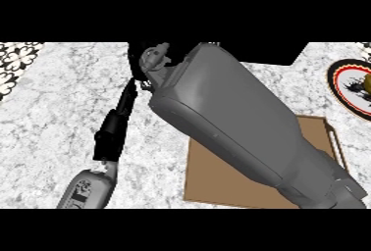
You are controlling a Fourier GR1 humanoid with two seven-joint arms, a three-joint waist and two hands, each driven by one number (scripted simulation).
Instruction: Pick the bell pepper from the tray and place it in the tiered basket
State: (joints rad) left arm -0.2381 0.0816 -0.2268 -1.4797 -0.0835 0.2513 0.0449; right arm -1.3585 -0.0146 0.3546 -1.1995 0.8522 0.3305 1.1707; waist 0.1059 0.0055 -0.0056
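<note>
Forearm (239, 122) of the right arm is lying across the counter (58, 108) from its near right corner toward its far edge, covering part of the tray (217, 181). The right hand (154, 58) is showing only partly at the far edge. Whether it is grasping anything cannot be told, and the bell pepper is hidden. The left hand (110, 135) is resting released, fingers straight, toward the near left corner. A plate (348, 93) is sitting at the right edge.

There is a single view, from the robot's head, facing steeply down onto the marble counter (58, 108). It sits close: the right forearm (239, 122) comes in from the lower right edge and fills much of the middle, hiding part of the brown tray (217, 181). A plate (346, 95) is cut off by the right edge.
</note>
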